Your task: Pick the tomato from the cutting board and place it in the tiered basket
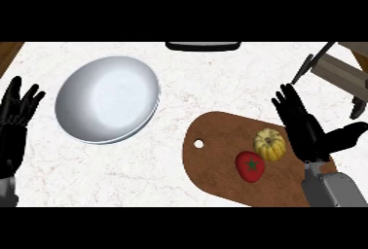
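Fingers (291, 104) of right hand (305, 131) straight, spread, holding nothing, near bench's right edge. Tomato (250, 166) on cutting board (215, 165), just left of palm, nearer bench's front edge. Left hand (16, 109) resting open, far-left edge.

On the counter (215, 82), a plate (108, 99) sits at ten o'clock. A cutting board (215, 170) lies at four o'clock, carrying a tomato (250, 166) with a squash (270, 145) touching it at one o'clock. A basket (345, 73) stands at two o'clock.

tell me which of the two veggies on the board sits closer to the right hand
The yellow squash: it lies right beside the open right hand, while the red tomato sits lower left of it, farther away.
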